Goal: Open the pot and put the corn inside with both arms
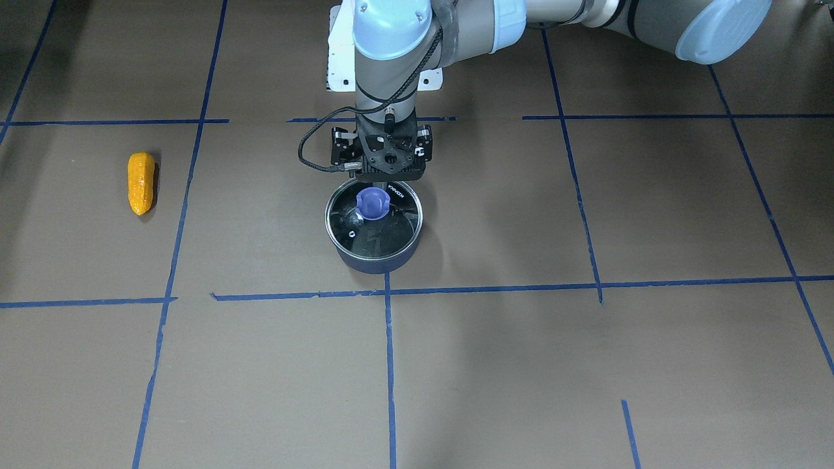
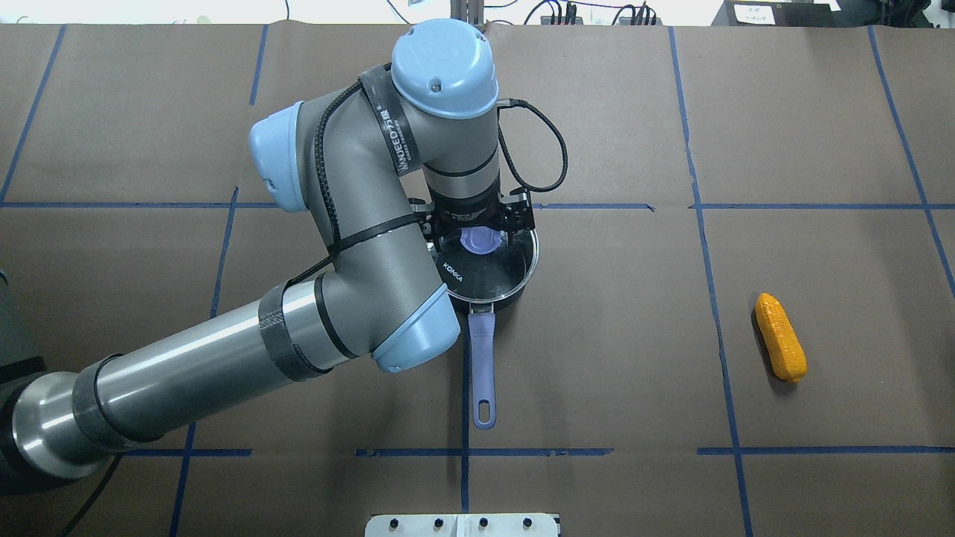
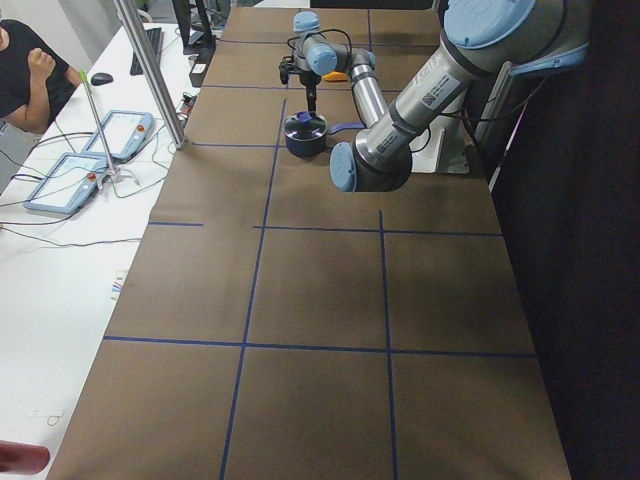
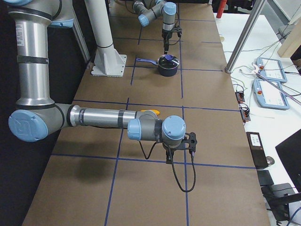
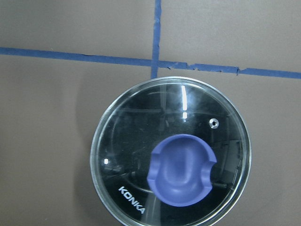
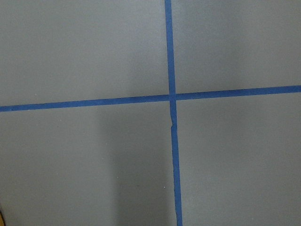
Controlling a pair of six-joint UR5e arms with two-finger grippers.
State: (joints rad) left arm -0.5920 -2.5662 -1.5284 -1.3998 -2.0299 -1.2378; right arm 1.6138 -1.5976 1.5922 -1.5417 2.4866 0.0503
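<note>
Pot (image 1: 374,264) count: one, and one corn cob and two arms to go with it. I'm sweeping across from the robot's left side. First up is the left arm (image 2: 224,358), reaching in long over the brown table (image 2: 634,112) and bending down at the wrist. Its left gripper (image 1: 382,163) points straight down and hangs right above the pot. The jaws look spread wide and there's nothing in them. Under it sits the pot near the middle of the table, with one glass lid (image 2: 500,272) on top. The lid's single purple knob (image 2: 481,241) is right beneath the gripper and not touched (the wrist camera stares straight down at it). One long purple handle (image 2: 483,358) sticks out toward the robot, lying along a blue tape line (image 2: 464,477). Moving on right, the corn (image 2: 780,337) lies flat on the table on its own, well apart from the pot. Last comes the right arm (image 4: 99,117), stretched low across the table near the corn. The right gripper (image 4: 190,141) aims down at a tape crossing, and I can't tell whether it's spread or closed.
</note>
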